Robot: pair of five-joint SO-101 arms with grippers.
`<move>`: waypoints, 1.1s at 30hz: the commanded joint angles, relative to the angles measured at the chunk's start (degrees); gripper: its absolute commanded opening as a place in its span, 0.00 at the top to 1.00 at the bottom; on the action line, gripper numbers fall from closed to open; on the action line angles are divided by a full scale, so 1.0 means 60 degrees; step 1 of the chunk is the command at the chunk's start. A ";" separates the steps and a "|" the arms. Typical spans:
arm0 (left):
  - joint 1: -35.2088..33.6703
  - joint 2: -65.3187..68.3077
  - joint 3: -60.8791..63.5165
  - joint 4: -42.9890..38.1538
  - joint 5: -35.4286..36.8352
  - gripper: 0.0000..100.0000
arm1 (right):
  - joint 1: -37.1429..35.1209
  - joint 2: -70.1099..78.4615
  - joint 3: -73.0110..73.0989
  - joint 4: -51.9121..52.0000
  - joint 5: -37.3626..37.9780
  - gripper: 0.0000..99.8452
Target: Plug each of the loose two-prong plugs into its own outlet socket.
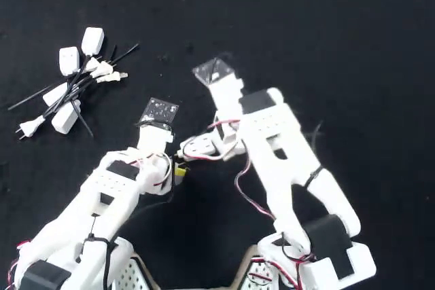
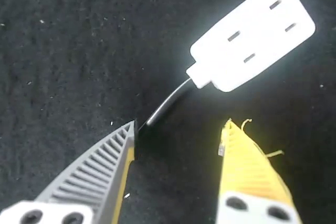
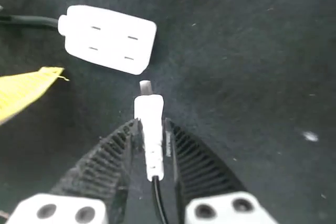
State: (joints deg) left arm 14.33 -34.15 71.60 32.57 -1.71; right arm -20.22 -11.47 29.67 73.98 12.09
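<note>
My right gripper (image 3: 151,124) is shut on a white two-prong plug (image 3: 149,114). Its black cord trails back between the fingers, and its prongs (image 3: 145,85) point at a white outlet block (image 3: 107,38) lying flat a short way ahead, apart from it. My left gripper (image 2: 179,125) is open with nothing between its grey and yellow fingers. It hovers just short of the same outlet block (image 2: 252,35), whose black cable (image 2: 165,106) runs toward the grey fingertip. The yellow finger (image 3: 29,90) also shows in the right wrist view. Both arms meet mid-table in the high view, with the block between them.
A heap of white outlet blocks, plugs and black cords (image 1: 75,79) lies at the far left of the black table (image 1: 340,52), with one loose plug (image 1: 30,127) at its near edge. The left arm (image 1: 122,181) and right arm (image 1: 272,134) stand close together.
</note>
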 commanded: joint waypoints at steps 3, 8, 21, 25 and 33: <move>-0.0022 -0.0132 -0.0359 0.0044 -0.0044 0.74 | -0.0396 0.0725 -0.3099 0.1963 0.0029 0.99; -0.0857 -0.0132 -0.0432 0.0044 -0.0059 0.74 | -0.0747 0.2322 -0.4330 0.2198 -0.0645 0.99; -0.1311 -0.0117 -0.1106 0.1216 -0.0059 0.74 | -0.0733 0.5487 -0.7788 0.4425 -0.1245 0.99; -0.1062 -0.0117 -0.1018 0.1187 -0.0059 0.74 | -0.0733 0.5927 -0.8037 0.4425 -0.1670 0.99; -0.1092 -0.0117 -0.1018 0.1187 -0.0059 0.74 | -0.0777 0.6029 -0.8037 0.4381 -0.1773 0.99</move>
State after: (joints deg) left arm 7.03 -34.15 67.74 39.69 -1.63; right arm -23.91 24.84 -15.43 98.95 1.80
